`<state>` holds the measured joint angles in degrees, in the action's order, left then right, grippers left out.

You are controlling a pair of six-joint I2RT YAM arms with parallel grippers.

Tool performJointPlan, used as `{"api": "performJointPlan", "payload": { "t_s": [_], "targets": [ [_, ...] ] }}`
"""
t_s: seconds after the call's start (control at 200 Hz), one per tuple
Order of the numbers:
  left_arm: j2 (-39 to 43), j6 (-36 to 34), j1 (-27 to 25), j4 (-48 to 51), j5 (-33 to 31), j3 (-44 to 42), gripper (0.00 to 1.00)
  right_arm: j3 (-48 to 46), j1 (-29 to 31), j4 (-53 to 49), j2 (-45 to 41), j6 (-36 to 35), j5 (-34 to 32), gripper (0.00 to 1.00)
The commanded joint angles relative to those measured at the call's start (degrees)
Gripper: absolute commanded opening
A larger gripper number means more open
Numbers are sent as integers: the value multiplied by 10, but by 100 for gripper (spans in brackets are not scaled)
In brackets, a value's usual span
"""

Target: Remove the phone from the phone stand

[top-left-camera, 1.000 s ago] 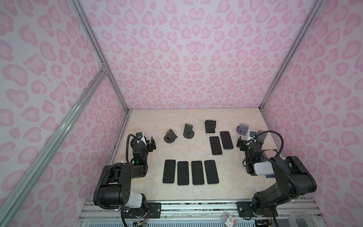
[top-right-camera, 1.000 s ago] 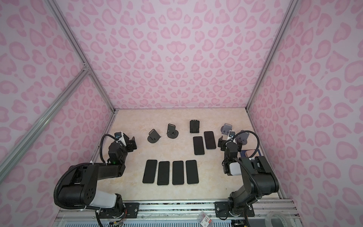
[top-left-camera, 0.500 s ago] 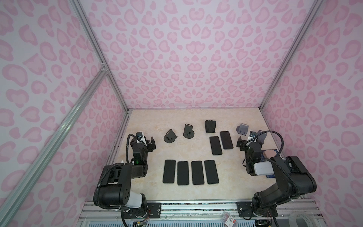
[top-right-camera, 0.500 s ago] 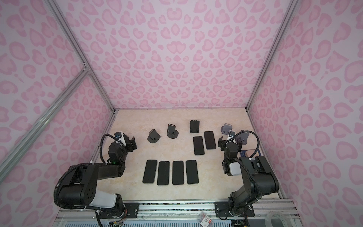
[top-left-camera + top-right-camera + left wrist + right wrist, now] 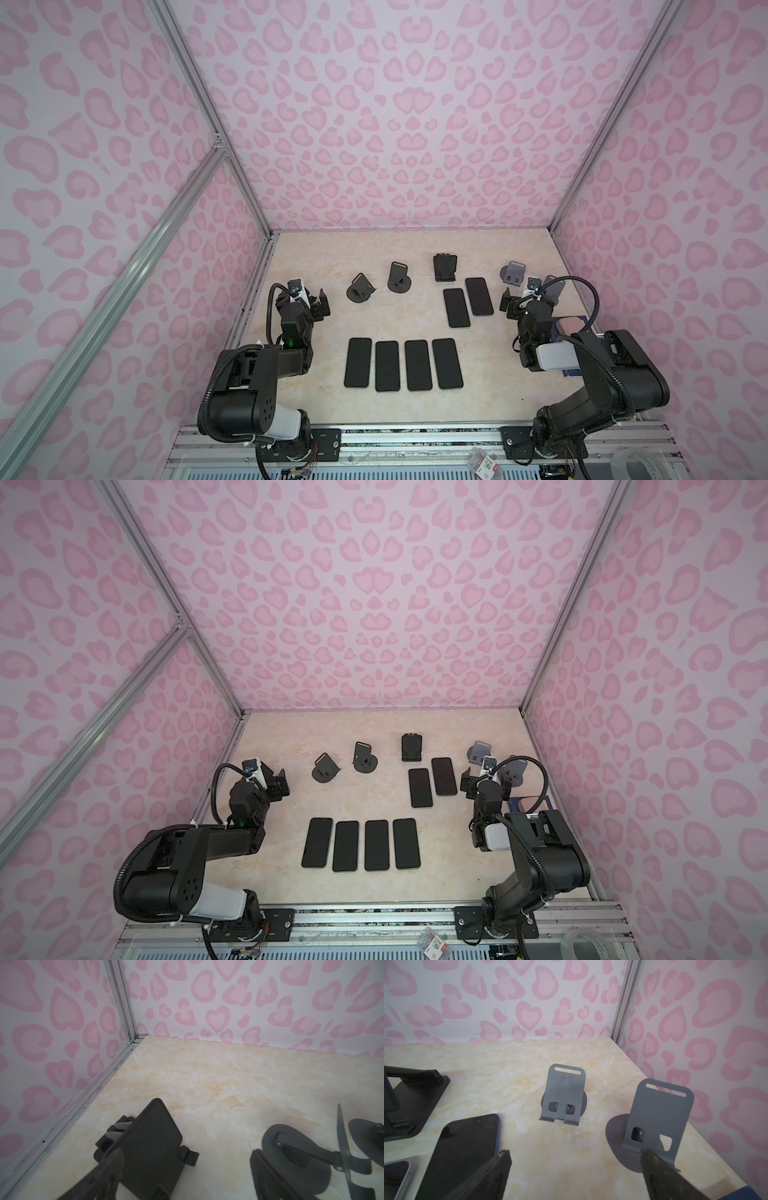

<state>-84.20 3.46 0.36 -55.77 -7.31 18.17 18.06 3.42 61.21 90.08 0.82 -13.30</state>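
Facing the phone [image 5: 145, 1147] in its phone stand [image 5: 116, 1130], left end effector [image 5: 187, 1153] spread wide, unladen — right end effector [image 5: 576, 1153] likewise spread, empty, before two grey stands [image 5: 563, 1093]

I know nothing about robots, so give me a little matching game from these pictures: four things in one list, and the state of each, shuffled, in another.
Things
1. phone nearest the left wall
2. blue-edged phone
3. grey stand nearer the back wall
4. right end effector

States
A. open, holding nothing
B. lying flat on the table
C. propped in a black stand
D. upright, empty

Pairs: 1-C, 2-B, 3-D, 4-A
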Motion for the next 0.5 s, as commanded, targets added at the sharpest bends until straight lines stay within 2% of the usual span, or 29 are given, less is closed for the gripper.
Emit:
{"api": "performJointPlan", "payload": {
  "t_s": [0.0, 0.495],
  "targets": [
    [-3, -1, 0, -7, 1, 6, 98, -2, 1, 9, 0, -2, -4, 100],
    [-6, -1, 1, 1, 3, 12, 98, -2, 1, 9, 0, -2, -5, 100]
  ]
}}
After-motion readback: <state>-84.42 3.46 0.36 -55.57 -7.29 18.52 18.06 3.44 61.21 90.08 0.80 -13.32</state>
